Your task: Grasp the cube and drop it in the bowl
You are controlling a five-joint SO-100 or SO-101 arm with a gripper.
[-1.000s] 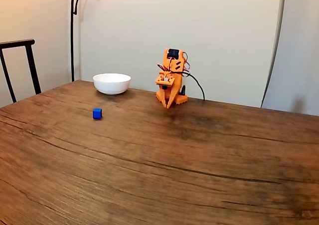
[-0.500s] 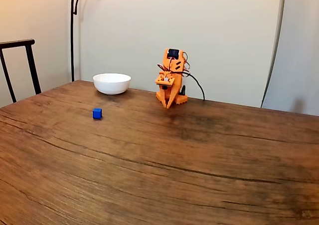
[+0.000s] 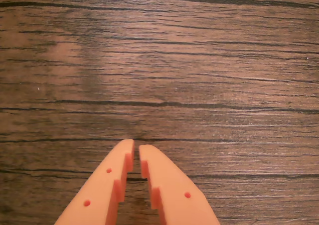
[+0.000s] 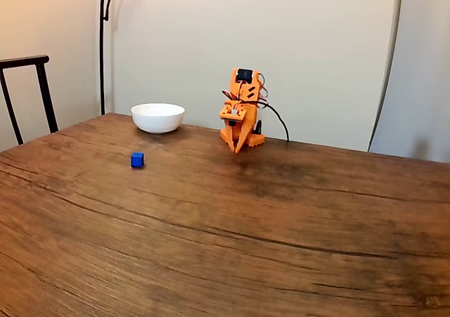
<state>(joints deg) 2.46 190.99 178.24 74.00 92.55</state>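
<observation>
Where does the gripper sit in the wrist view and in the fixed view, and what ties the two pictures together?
Wrist view: the gripper enters from the bottom edge, centre, its orange fingers nearly together, nothing between them.
Fixed view: the gripper hangs at the far table edge, right of the bowl, tips pointing down.
Shared landmark: the dark-grained wooden table under the tips.

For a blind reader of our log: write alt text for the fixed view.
A small orange robot arm sits folded at the far edge of a wooden table, its tool pointing down with nothing in it. A tiny blue cube lies on the table left of the arm, apart from a white bowl standing farther back.
</observation>
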